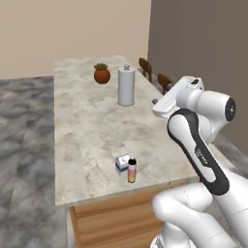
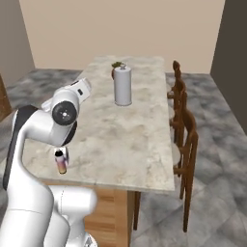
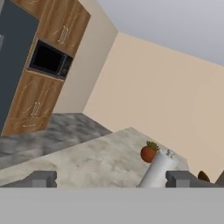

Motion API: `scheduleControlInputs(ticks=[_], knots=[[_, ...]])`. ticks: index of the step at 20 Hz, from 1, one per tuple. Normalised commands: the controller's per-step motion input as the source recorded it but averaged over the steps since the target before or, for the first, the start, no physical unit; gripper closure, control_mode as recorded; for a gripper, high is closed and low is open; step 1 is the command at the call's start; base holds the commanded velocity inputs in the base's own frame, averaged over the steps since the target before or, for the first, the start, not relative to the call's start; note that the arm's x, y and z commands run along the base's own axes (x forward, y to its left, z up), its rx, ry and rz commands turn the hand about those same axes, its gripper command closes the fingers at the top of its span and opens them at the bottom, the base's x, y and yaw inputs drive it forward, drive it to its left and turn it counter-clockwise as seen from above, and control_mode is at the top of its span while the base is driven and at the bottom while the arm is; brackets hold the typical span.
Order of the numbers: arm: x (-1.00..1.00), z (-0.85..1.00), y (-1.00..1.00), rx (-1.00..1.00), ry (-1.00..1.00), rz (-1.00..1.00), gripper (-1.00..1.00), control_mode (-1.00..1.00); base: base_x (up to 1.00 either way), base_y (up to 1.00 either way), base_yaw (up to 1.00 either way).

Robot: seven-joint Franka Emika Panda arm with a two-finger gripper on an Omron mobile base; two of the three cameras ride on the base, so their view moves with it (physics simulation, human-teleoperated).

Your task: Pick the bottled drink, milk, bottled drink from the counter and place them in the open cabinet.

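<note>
One bottled drink (image 1: 131, 170), black-capped and orange-brown below, stands near the front edge of the counter (image 1: 87, 126). The milk (image 1: 122, 163), a small white and blue carton, touches it just behind on the left. The right base view has the same bottled drink (image 2: 61, 163) below my elbow, with the milk (image 2: 65, 153) partly hidden behind it. My gripper (image 3: 111, 180) is open, its fingertips (image 3: 41, 178) wide apart with nothing between them. The white hand (image 1: 169, 99) hangs above the counter, right of and well beyond both items. The open cabinet is out of view.
A tall grey metal canister (image 1: 126, 86) stands mid-counter, and a round red pot with a plant (image 1: 101, 74) sits behind it. Wooden chairs (image 2: 185, 130) line the counter's right side. Closed wood cabinets with a dark microwave (image 3: 49, 59) stand across the room.
</note>
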Motion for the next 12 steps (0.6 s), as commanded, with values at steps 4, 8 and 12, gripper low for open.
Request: scheduleControlInputs(ticks=[4,8,12], knots=[[0.0,0.0,0.0,0.0,0.0,0.0,-1.0,1.0,0.35,-0.37,0.01],[-0.31,-0.22,-0.84,0.01,0.0,0.13,-1.0,-1.0,0.0,0.0,0.0],[-0.47,-0.33,-0.77,0.0,0.01,0.23,-1.0,-1.0,0.0,0.0,0.0]])
